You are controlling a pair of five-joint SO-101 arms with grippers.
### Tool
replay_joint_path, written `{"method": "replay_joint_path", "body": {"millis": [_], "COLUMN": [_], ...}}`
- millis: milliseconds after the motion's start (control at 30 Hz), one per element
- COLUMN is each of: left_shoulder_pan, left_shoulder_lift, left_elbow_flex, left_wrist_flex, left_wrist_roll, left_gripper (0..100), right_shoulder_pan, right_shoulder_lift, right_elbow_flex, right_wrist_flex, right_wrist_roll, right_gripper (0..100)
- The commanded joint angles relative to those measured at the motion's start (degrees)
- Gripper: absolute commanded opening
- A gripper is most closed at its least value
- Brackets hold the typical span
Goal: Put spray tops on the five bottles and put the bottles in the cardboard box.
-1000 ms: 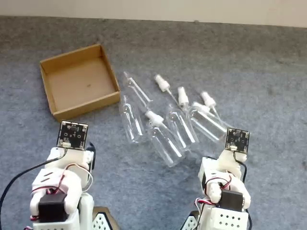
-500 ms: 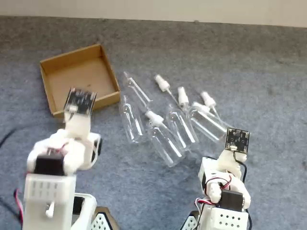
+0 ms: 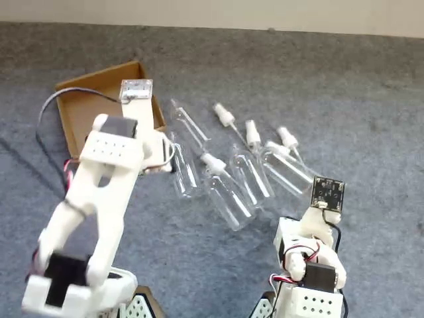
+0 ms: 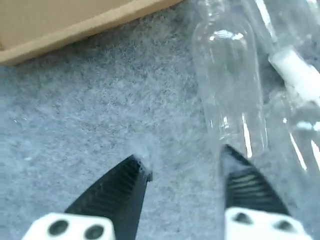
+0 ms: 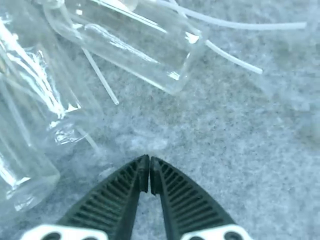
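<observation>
Step in hand: first pickup. Left gripper (image 4: pixel 185 162), jaws part open, hovers at the clear plastic bottle (image 4: pixel 227 85) lying just beside the shallow brown cardboard box (image 3: pixel 93 77); right gripper (image 5: pixel 150 170) closed, empty; next move judged: straddle bottle, close.

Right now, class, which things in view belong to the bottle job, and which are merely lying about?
Belonging to the job:
cardboard box
clear bottles
spray tops
left gripper, open
right gripper, shut

Merely there:
grey carpet
pale strip behind it
</observation>
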Motion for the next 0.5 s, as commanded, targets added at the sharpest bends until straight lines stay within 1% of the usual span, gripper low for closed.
{"method": "replay_joint_path", "body": {"millis": [0,100,233,367,467], "left_shoulder_pan": [1.10,1.10,2.77,5.05,4.70], "left_shoulder_lift": [8.92,15.08,23.08,30.37,35.74], "left_elbow_flex": [-9.54,-15.25,-21.85,-26.42,-30.11], "left_wrist_flex": [0.18,0.18,0.26,0.18,0.18], "left_wrist_roll": [4.92,7.65,8.26,8.26,8.26], "left_gripper": [33,34,34,30,26], "right_shoulder_pan": [0.92,0.92,0.92,0.92,0.92], "right_shoulder_lift": [-0.66,-0.66,-0.66,-0.66,-0.66], "right_elbow_flex": [6.55,6.55,6.55,6.55,6.55], "right_wrist_flex": [0.57,0.57,0.57,0.57,0.57], "right_wrist_roll": [-0.18,-0.18,-0.18,-0.18,-0.18], "right_gripper": [0.9,0.9,0.9,0.9,0.9]}}
